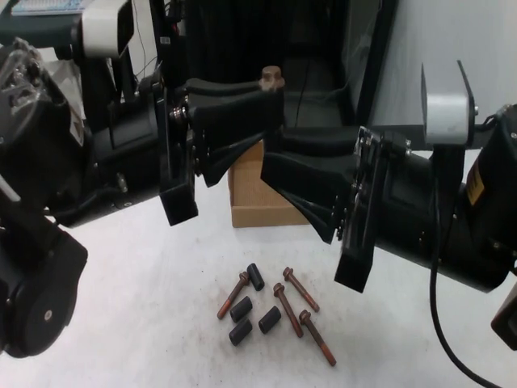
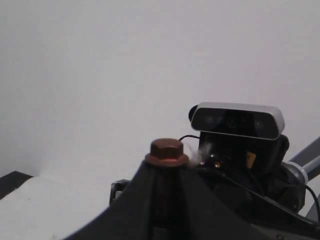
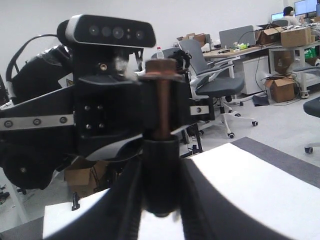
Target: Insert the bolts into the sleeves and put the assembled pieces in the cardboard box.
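Rust-brown hex-headed metal bolt (image 2: 166, 151) is held up in the air close to the brown cardboard box (image 1: 254, 202), with the left tool (image 1: 257, 129) clamped on it. Its head pokes clear of the black fingers, and in the left wrist view they hide the shank. In the right wrist view the shank runs down to the mouth of a short black cylindrical sleeve (image 3: 161, 172), which the right tool (image 3: 161, 212) is clamped on. How deep the shank sits inside cannot be made out. Both tools cover the upper part of the box, so part of its inside is hidden. On the white table (image 1: 121, 275), on the camera side of the box, lie four loose rusty bolts (image 1: 287, 309) and four loose black sleeves (image 1: 241, 309) — all close together.
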Tool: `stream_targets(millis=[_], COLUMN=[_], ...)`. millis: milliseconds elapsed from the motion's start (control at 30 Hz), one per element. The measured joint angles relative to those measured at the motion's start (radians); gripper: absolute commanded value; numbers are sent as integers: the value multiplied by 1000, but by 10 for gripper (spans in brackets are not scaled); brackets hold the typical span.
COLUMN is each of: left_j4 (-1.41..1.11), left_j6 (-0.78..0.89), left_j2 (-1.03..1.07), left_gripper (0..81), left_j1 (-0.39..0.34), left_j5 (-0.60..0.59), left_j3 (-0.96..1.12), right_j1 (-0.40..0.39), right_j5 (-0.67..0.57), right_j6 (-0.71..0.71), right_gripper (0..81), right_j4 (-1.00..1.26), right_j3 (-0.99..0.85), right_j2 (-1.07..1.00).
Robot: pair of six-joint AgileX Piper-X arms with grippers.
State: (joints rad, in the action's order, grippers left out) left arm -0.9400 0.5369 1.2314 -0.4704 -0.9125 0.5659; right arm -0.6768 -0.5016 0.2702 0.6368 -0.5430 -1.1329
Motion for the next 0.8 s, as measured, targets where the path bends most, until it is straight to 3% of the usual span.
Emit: stream_targets(millis=[67, 133, 267, 333, 800], left_j4=[2, 3, 13, 27, -26], left_j6=[0, 2, 38, 72, 129], left_j2=[0, 0, 0, 0, 0], left_gripper=[55, 163, 477, 577, 591], left_j1=[0, 0, 0, 2, 0], left_j5=[0, 0, 6, 12, 71], left_j3=[0, 0, 0, 0, 0], right_j1=[0, 0, 0, 0, 0], right_j5=[0, 0, 0, -6, -8], right_j6=[0, 0, 0, 0, 0], right_gripper=[8, 8, 8, 8, 8], right_j4=[-1, -1, -8, -8, -48], right_j3=[1, 1, 1, 1, -14], right_j2=[0, 0, 0, 0, 0])
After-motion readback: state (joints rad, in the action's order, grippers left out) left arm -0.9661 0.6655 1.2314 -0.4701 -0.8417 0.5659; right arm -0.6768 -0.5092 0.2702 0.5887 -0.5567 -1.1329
